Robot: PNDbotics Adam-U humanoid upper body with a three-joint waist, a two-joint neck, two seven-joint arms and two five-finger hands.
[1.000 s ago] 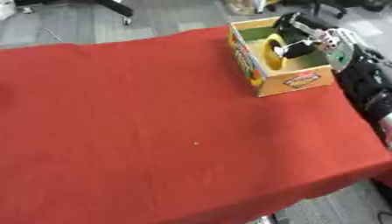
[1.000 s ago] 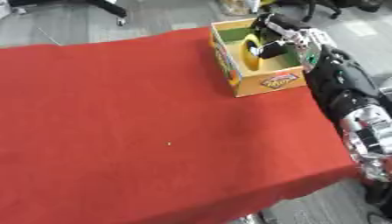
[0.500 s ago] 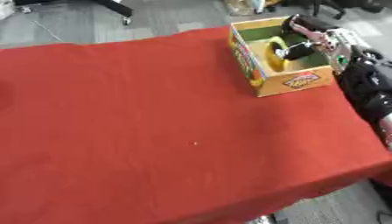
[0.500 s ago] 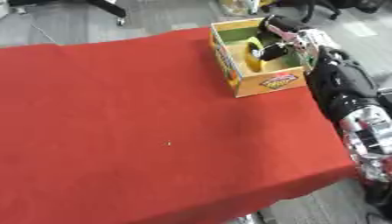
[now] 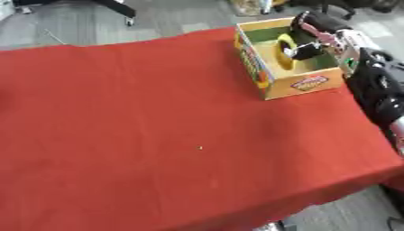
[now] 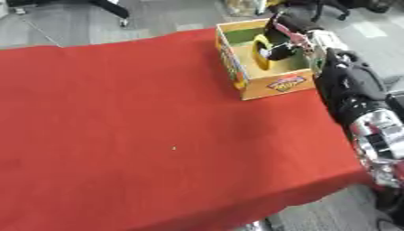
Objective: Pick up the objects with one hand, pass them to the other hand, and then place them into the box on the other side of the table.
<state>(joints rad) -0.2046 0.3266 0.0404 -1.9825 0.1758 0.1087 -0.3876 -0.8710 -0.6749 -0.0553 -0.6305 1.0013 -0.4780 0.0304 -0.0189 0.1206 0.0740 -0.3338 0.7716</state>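
A yellow cardboard box (image 5: 306, 84) with a green inside stands on the red cloth at the far right of the table. My right hand (image 5: 314, 35) reaches down into it from the far right, the black and silver arm (image 6: 359, 106) running along the table's right edge. Its dark fingers (image 5: 303, 50) curl against a yellow ring-shaped object (image 5: 282, 52) that stands on edge inside the box, near its left wall. The lower part of the object is not hidden by the box wall. My left hand shows in neither view.
The red cloth (image 5: 142, 117) covers the whole table, with only a tiny pale speck (image 5: 199, 147) near the middle. The table's edges run along the right and near sides. A chair base (image 5: 118, 6) stands on the grey floor beyond the far edge.
The right hand stays in the box with the yellow object and has shifted only slightly. Nothing else has moved.
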